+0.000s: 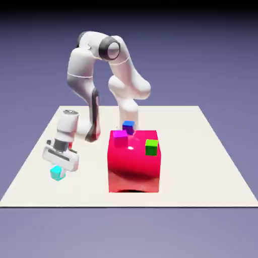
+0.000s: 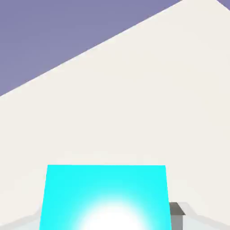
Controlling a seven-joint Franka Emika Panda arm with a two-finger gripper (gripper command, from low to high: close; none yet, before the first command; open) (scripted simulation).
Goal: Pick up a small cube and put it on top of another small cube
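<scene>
At the bottom of our hand view, the small cyan cube [image 2: 105, 197] sits clamped in our two-finger gripper [image 1: 59, 170] near the table's [image 1: 211, 151] left edge; lifting and stacking remain.

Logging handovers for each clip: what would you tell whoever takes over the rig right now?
Gripper: shut on the cyan cube, low over the table at the exterior view's left.
Red block mid-table; magenta cube and green cube sit on top, blue cube at its far edge.
Done: grasp.
Left: lift, carry, set it on another small cube, release.
</scene>
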